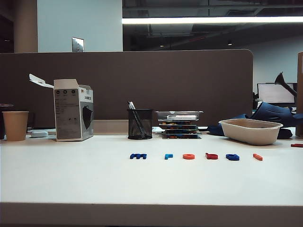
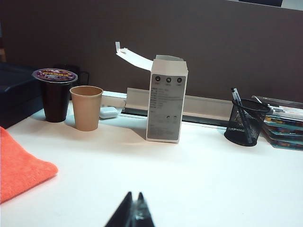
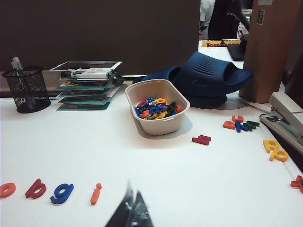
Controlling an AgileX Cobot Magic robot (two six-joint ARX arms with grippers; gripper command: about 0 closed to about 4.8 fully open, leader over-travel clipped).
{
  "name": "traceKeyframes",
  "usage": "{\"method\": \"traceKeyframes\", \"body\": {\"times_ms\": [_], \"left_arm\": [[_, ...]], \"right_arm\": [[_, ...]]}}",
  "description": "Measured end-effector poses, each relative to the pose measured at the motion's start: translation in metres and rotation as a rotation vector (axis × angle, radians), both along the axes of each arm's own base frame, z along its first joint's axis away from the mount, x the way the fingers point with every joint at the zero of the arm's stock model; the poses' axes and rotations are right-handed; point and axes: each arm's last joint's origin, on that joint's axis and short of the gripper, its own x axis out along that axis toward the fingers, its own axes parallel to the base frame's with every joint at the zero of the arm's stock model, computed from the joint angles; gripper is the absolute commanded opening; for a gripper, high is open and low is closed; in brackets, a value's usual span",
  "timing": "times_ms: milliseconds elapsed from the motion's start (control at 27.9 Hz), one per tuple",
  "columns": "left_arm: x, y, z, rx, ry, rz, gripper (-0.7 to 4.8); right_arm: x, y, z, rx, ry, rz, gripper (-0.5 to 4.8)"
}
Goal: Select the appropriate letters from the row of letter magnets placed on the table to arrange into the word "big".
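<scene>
Fingertips of my right gripper (image 3: 133, 208) come first, pinched together with nothing between them, well above the table (image 3: 199, 189). Taking the orange bar (image 3: 95, 194) as my landmark: it lies just ahead of those tips and off to one side, its long axis running nearly straight away from me, dot end farther. Immediately beyond it along the row sits the dark blue looped letter (image 3: 61, 193), then the red looped letter (image 3: 35, 188), then the orange ring (image 3: 6, 189), each apart from its neighbour. So "b", "g", "i" already lie close together, but in the wrong order.

My left gripper (image 2: 134, 210) is likewise shut and empty, facing a paper cup (image 2: 86, 107) and an opened box (image 2: 165, 99), with no letters before it. In the exterior view the bar (image 1: 257, 157) ends the row on the right side, so I judge my right arm the nearer one.

Farther past the bar stands the tray of spare letters (image 3: 158, 127).
</scene>
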Motion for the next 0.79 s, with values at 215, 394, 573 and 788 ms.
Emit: {"method": "traceKeyframes", "body": {"times_ms": [215,394,573,788], "left_arm": [[0.0000,0.0000,0.0000,0.000,0.000,0.000,-0.05],[0.0000,0.0000,0.0000,0.000,0.000,0.000,-0.05],[0.0000,0.0000,0.0000,0.000,0.000,0.000,-0.05],[-0.0015,-0.0027,0.0062,-0.031,-0.012,-0.098,-0.05]], "right_arm": [[0.0000,0.0000,0.0000,0.000,0.000,0.000,0.04],[0.0000,0.0000,0.0000,0.000,0.000,0.000,0.04],[0.0000,0.0000,0.0000,0.000,0.000,0.000,0.04],[0.0000,0.0000,0.0000,0.000,0.000,0.000,0.04]]}}
